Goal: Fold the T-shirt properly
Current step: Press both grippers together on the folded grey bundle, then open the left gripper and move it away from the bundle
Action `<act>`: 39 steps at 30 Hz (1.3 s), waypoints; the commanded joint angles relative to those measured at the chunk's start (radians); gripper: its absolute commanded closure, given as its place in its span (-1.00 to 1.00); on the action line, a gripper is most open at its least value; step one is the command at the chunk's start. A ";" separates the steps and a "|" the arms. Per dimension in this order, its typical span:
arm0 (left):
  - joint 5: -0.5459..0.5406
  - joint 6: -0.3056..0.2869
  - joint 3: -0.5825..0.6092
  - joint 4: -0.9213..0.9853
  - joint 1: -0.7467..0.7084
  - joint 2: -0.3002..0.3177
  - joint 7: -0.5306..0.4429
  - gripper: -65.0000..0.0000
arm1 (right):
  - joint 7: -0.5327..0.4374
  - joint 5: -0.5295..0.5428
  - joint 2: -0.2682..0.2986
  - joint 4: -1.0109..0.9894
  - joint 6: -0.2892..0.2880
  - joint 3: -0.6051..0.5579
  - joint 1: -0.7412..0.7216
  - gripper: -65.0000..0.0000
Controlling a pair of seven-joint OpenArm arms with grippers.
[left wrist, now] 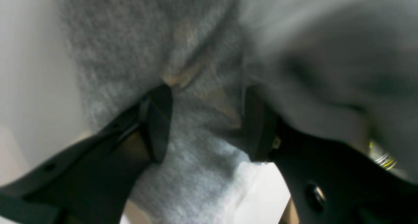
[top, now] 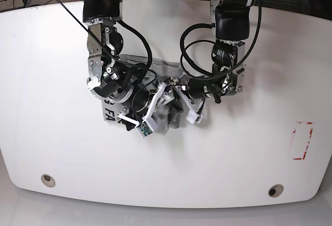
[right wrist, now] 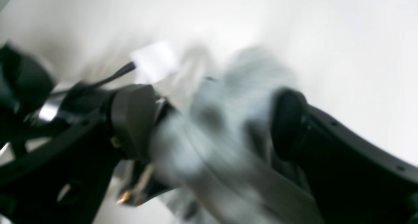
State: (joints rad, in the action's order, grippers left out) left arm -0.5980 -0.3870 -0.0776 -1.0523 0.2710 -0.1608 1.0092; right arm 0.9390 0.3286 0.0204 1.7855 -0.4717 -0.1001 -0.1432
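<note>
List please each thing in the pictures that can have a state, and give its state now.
T-shirt: bunched in a heap on the table, not flat, cloth between the jaws of both grippers.
Left gripper: jaws apart, grey cloth between them, grip not clear.
Right gripper: jaws wide apart, blurred cloth between them.
Table: white, a red mark near its edge.

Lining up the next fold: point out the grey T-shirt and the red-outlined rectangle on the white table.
Grey cotton T-shirt (top: 168, 118): base view, bunched cloth.
Red-outlined rectangle (top: 302, 140): base view, centre.
White table (top: 52, 81): base view, bare top.
</note>
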 commanded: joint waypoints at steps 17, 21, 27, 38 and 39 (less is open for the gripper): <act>-0.273 0.024 0.003 -0.041 0.024 0.200 0.027 -0.06 | -0.027 -0.016 0.060 0.037 -0.003 0.006 0.006 -0.52; -0.360 0.024 0.005 -0.075 0.024 0.258 0.027 -0.06 | -0.028 -0.012 0.069 0.037 -0.003 0.006 0.006 -0.52; -0.469 0.024 0.006 -0.093 0.027 0.309 0.027 -0.06 | -0.028 -0.012 0.069 0.035 -0.005 0.006 0.007 -0.52; -0.564 0.024 0.000 -0.199 0.017 0.375 0.030 -0.06 | -0.028 -0.010 0.063 0.035 -0.005 0.004 0.007 -0.40; -0.577 0.024 0.000 -0.204 0.017 0.386 0.030 -0.06 | -0.028 -0.010 0.063 0.035 -0.005 0.003 0.007 -0.39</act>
State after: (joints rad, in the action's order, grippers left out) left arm -1.1290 -0.3553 -0.0692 -1.2201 0.2626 0.1841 1.0565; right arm 0.9379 0.3065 0.0856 1.8000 -0.4721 -0.0978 -0.1162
